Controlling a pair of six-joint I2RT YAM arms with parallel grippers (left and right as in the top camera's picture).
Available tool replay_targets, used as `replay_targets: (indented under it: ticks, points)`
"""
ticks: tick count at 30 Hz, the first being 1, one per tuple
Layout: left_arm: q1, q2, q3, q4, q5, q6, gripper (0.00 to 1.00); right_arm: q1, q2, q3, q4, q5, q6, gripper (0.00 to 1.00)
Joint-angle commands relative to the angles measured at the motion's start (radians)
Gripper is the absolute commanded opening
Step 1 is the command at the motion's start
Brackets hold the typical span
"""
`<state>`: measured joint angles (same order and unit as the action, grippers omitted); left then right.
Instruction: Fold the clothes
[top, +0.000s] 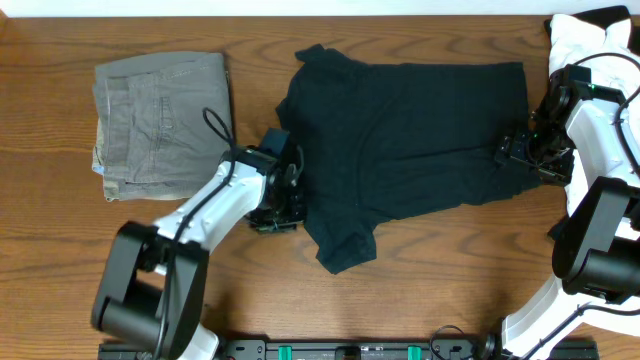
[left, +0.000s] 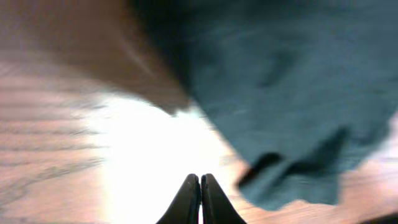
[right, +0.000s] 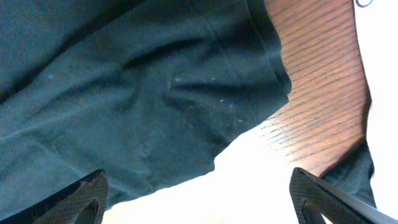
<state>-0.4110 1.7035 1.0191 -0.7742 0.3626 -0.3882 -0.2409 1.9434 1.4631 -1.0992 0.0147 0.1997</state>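
Thin, limp and light, the T-shirt (top: 410, 130) probably folds best pinched at its hem corners, where the right gripper (right: 200, 194) hangs wide open while the left gripper (left: 200, 186) sits closed, empty.

The T-shirt (top: 410, 140) lies spread mid-worktop (top: 60, 250); trousers (top: 160, 120) sit apart to its left; another garment (top: 575, 45) lies far right, behind; left pincer (top: 285, 200) at the shirt's left edge; right pincer (top: 510, 150) at its right edge.
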Motion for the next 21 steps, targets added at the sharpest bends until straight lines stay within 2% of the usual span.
replay_targets:
  ticks: [1,10,15,21]
  points:
    - [-0.046,0.004,0.017,0.026,0.024,-0.064,0.06,0.006,-0.004,-0.006,0.000,-0.004,-0.014,0.91]
    - [-0.119,0.098,0.016,0.128,0.050,-0.167,0.06,0.006,-0.004,-0.006,0.000,-0.004,-0.014,0.91]
    - [-0.117,0.170,0.016,0.128,0.049,-0.166,0.06,0.006,-0.004,-0.006,0.000,-0.004,-0.014,0.91]
    - [-0.058,0.189,0.018,0.065,0.048,-0.092,0.06,0.006,-0.004,-0.006,-0.002,-0.004,-0.014,0.91]
